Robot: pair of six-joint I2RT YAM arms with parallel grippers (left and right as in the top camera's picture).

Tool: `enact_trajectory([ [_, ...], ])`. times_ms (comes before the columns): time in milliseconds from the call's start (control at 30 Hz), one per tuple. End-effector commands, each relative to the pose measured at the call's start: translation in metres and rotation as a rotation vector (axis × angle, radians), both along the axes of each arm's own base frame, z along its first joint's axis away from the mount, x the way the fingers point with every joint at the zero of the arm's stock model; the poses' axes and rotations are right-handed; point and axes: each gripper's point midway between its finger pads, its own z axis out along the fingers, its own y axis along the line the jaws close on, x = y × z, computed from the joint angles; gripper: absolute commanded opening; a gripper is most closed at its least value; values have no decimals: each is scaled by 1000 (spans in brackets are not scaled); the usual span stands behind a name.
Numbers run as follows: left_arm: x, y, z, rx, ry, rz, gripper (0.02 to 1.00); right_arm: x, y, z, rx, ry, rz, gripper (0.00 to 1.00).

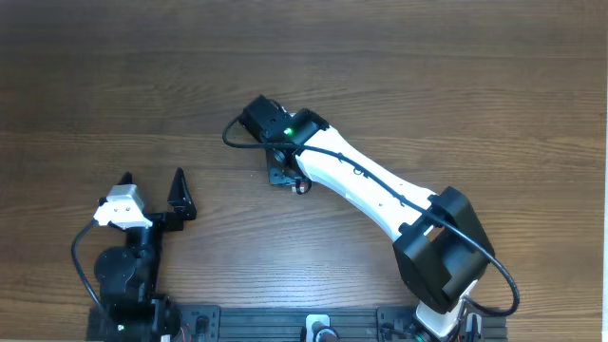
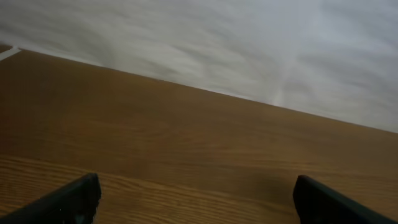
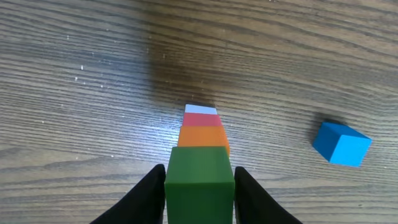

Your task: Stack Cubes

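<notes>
We have the right gripper (image 3: 199,186) clamped on the green cube (image 3: 199,169) directly above the 3-cube stack (image 3: 203,132), the blue cube (image 3: 341,144) lying on the table (image 3: 93,93) nearby, well apart from the left gripper (image 1: 152,178), its fingers spread.

Five cubes (image 3: 341,144), two pincers (image 1: 152,182).
</notes>
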Motion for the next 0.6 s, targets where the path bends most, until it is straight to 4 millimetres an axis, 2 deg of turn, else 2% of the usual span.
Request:
enact_trajectory([
  [33, 0, 0, -2, 10, 3, -5, 998, 7, -1, -1, -2, -2, -8, 503],
  [100, 0, 0, -2, 10, 3, -5, 998, 7, -1, -1, -2, -2, -8, 739],
  [133, 0, 0, -2, 10, 3, -5, 1000, 7, -1, -1, -2, -2, -8, 893],
  [167, 0, 0, -2, 10, 3, -5, 998, 7, -1, -1, -2, -3, -9, 991],
  [300, 0, 0, -2, 10, 3, -5, 998, 6, 1, 2, 9, -1, -7, 991],
  [400, 0, 0, -2, 10, 3, -5, 1000, 5, 2, 16, 31, -9, -6, 993],
  [433, 0, 0, -2, 10, 3, -5, 998, 5, 2, 25, 45, -25, -6, 993],
  [500, 0, 0, -2, 10, 3, -5, 1000, 7, 2, 59, 97, -88, 9, 993],
  [600, 0, 0, -2, 10, 3, -5, 1000, 5, -8, 92, 140, -146, 17, 991],
])
